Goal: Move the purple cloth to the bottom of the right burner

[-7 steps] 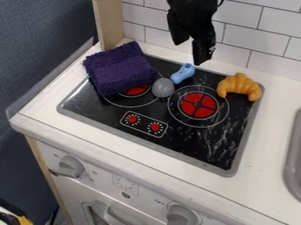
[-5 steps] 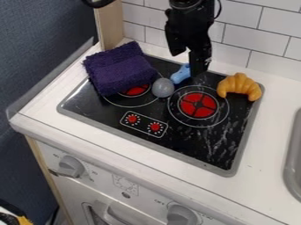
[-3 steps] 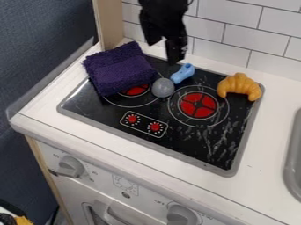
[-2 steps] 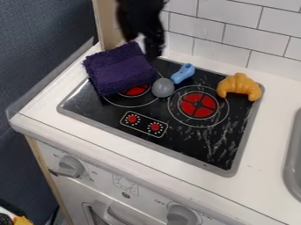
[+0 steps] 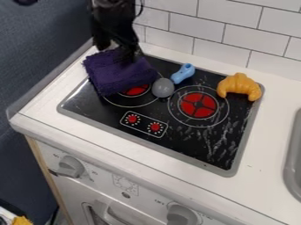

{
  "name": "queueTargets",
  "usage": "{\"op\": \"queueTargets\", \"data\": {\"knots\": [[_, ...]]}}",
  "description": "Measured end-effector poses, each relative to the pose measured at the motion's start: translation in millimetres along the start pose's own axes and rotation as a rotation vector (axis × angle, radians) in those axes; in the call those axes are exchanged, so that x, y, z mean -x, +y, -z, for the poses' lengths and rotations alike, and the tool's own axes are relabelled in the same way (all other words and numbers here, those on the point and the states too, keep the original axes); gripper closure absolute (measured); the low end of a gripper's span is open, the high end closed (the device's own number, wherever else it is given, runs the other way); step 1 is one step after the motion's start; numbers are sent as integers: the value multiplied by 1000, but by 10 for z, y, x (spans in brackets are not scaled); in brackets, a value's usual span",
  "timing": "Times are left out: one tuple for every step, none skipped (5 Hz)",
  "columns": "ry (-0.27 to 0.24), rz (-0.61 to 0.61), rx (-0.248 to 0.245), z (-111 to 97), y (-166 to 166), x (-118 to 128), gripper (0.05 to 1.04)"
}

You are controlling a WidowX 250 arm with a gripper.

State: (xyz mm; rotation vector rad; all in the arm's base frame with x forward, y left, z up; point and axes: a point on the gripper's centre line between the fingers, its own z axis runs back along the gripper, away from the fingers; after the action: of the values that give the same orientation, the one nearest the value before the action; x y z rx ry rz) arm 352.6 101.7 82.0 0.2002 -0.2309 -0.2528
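Gripper (image 5: 114, 47) is held over the back of the purple cloth (image 5: 120, 78), its fingers spread and nothing seen to be gripped. The left burner (image 5: 136, 91) is partly covered by the cloth; the right burner (image 5: 198, 105) is flanked by a grey ball (image 5: 163, 88) and a toy croissant (image 5: 239, 86). Only the approach appears to be done; grasp, carry and release below the right burner are left.
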Motion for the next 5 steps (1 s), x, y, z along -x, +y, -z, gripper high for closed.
{"op": "queueTargets", "data": {"knots": [[47, -14, -3, 166, 98, 50, 83], [81, -5, 23, 235, 103, 41, 83], [94, 6, 67, 246, 32, 66, 83], [106, 19, 91, 236, -87, 154, 85], [108, 99, 110, 173, -366, 165, 84]]}}
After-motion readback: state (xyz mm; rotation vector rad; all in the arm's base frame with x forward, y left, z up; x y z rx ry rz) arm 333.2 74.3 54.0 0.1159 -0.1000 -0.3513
